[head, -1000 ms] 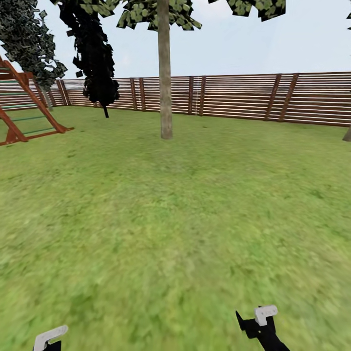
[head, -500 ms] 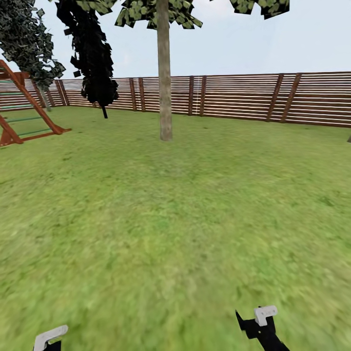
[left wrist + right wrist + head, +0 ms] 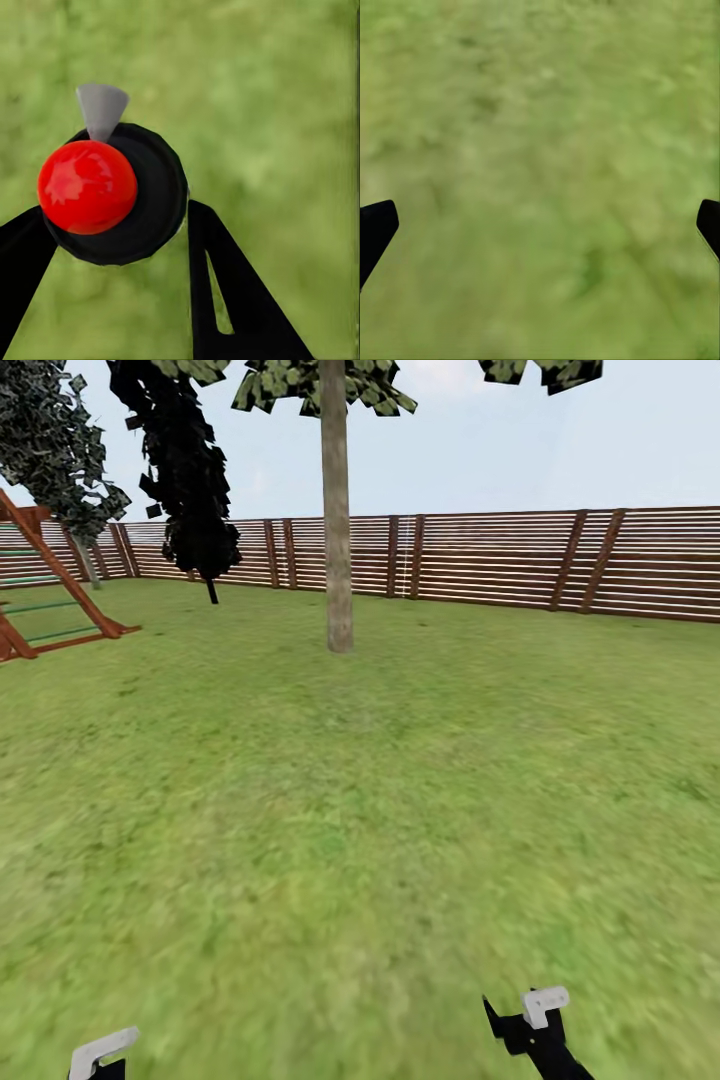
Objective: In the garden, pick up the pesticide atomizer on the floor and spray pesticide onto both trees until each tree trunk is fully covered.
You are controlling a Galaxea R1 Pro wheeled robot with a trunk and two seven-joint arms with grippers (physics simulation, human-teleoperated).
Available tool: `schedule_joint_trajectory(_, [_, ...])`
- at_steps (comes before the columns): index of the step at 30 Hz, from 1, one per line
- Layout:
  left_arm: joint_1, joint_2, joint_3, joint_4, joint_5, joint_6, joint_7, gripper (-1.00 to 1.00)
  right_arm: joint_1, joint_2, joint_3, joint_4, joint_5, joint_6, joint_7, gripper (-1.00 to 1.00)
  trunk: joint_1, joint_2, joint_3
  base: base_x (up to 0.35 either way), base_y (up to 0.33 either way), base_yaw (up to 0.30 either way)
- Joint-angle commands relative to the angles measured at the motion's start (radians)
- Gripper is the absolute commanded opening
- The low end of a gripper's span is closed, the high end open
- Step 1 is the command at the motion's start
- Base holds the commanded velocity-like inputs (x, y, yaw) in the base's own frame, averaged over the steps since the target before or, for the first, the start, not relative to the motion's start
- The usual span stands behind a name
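Left claw (image 3: 120, 247): closed on the atomizer (image 3: 112, 191); in the left wrist view the black fingers flank a round black body with a red cap and a grey nozzle cone.
Right claw (image 3: 540, 225): open, nothing between its two dark fingertips; grass beneath.
Atomizer: off the floor, held in the left claw; in the head view it sits at about 7 o'clock, low at the frame's edge.
Trunk (image 3: 337, 520): upright, pale mottled column at roughly 12 o'clock, standing well apart from both claws across open lawn (image 3: 360, 810).
Key relation: the trunk lies nearly straight ahead; its long axis is vertical, so spray would likely have to travel up and down it. The left arm carries the sprayer; which way the nozzle faces against the trunk I cannot tell.
Step, as I judge it: approach; the trunk looks too far for spraying yet.
Second tree: not identified here.
Surroundings: fence (image 3: 500, 560) behind the trunk; dark cypress (image 3: 185, 480) at 11 o'clock; red-brown frame (image 3: 60, 590) at 10 o'clock.
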Motion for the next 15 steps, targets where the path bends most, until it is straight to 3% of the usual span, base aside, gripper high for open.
schedule_joint_trajectory(1, [-0.001, 0.000, 0.005, 0.001, -0.011, -0.004, 0.002, -1.00, -0.001, 0.000, -0.009, 0.001, 0.006, -0.003, 0.005, 1.00, 0.000, 0.000, -0.001, 0.341, 0.000, 0.000])
schedule_joint_trajectory(15, [-0.001, 0.000, 0.005, 0.001, -0.011, -0.004, 0.002, -1.00, -0.001, 0.000, -0.009, -0.001, 0.006, -0.003, 0.005, 1.00, 0.000, 0.000, -0.001, 0.341, 0.000, 0.000])
